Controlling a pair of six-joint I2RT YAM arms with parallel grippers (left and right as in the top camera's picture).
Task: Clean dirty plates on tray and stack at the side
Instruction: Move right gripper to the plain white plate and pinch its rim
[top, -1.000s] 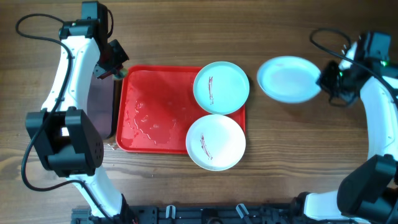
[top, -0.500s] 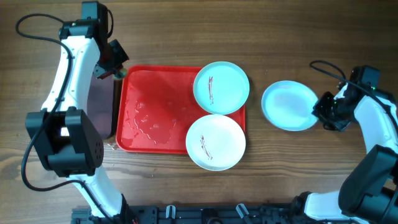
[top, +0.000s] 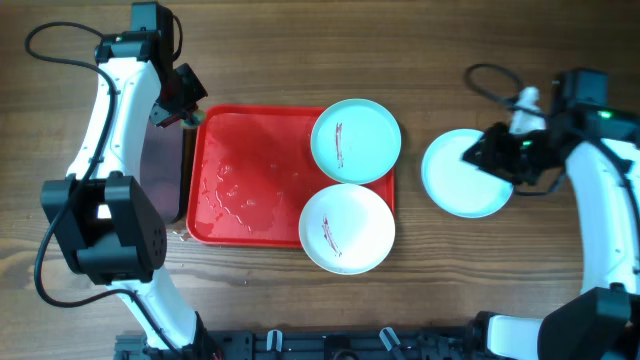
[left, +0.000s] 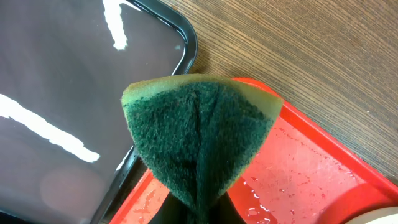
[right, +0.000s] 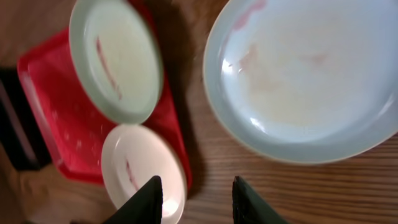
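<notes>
A brown wood-grain bench (top: 500, 290) fills the overhead view, with a black rail along its 6 o'clock edge. On it are two trays and three plates.

At 9 o'clock lies a glossy black rectangular tray (top: 162, 175). The left hand (top: 185, 112) hangs over the seam between it and the next tray, clamped on one green scouring sponge (left: 196, 146) with a yellow edge, folded to a wedge.

Just beside the black tray sits the red rectangular plastic tray (top: 250, 180), its floor beaded with water. Two plates rest on its 3 o'clock end. The pale turquoise round plate (top: 356, 140) is at the 2 o'clock corner and the white round plate (top: 346, 228) is at the 4 o'clock corner, overhanging the rim. Each bears one thin red streak.

Off the tray, at 3 o'clock on bare wood, lies the third round plate (top: 455, 180), white with a bluish cast. The right hand (top: 490, 155) hovers over its 2 o'clock edge, fingers (right: 152, 199) apart and holding nothing.
</notes>
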